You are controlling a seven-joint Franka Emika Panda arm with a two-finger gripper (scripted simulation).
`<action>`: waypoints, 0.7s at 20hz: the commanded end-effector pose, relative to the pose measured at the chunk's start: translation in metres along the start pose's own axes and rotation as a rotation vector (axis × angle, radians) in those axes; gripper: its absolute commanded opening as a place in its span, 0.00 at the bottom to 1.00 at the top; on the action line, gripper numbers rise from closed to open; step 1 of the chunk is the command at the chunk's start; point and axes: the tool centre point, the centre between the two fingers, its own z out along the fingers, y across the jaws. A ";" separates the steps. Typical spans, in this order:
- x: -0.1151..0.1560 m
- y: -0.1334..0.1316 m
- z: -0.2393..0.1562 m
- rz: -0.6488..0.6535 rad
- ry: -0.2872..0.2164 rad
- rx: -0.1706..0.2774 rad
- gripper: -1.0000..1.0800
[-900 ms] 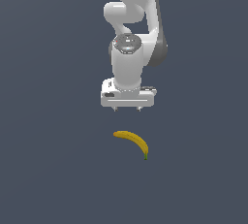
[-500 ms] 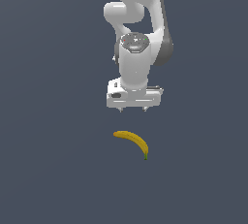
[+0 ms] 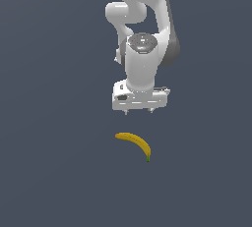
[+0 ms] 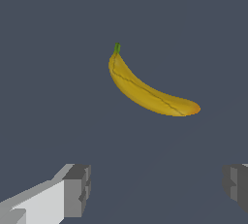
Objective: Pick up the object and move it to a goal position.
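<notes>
White gripper up above the floor, fingers wide apart and holding nothing, yellow banana lying on the floor below it, wrist view shows its green stem and dark line, one finger cut off at the edge

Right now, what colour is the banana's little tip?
Green, on the yellow banana; clearest in the wrist view.

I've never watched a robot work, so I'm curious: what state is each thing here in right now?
Banana: lying flat on the dark floor, free, nothing touching it, green stem tip toward the exterior view's right.
Gripper: open, empty, fingers wide apart, hanging above the floor and apart from the banana.
</notes>
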 end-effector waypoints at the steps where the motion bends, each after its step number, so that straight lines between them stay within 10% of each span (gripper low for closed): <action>1: 0.002 0.000 0.002 -0.020 -0.001 -0.001 0.96; 14: 0.025 0.004 0.030 -0.281 -0.011 -0.019 0.96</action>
